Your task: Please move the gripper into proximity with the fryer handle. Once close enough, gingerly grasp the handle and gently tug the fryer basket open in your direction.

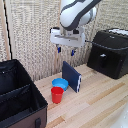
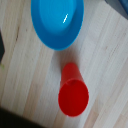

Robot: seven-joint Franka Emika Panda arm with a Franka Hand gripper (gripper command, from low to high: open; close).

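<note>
The fryer handle [image 1: 102, 60] juts from the middle of the fryer basket [image 1: 106, 64], which forms the lower front of the fryer [image 1: 110, 51]; the fryer stands on the wooden table [image 1: 95, 102] at the exterior view's right, against the woven backdrop. My gripper [image 1: 65, 50] hangs in the air well apart from the handle, toward the exterior view's left of the fryer and above the table's middle. My two blue-tipped fingers [image 1: 58, 49] point downward with a clear gap between them, so the claw is released and grasps nothing. Below my gripper, a dark blue flat panel [image 1: 71, 76] stands upright on edge. Just beside it lie a blue bowl [image 1: 60, 83] and a red cup [image 1: 57, 94], the cup nearer the table's front edge. In the wrist view, the blue bowl [image 2: 57, 21] and the red cup [image 2: 73, 92] sit close together on the wood, mouths upward. A large soft black case [image 1: 17, 92] with dividers stands open at the exterior view's left.
</note>
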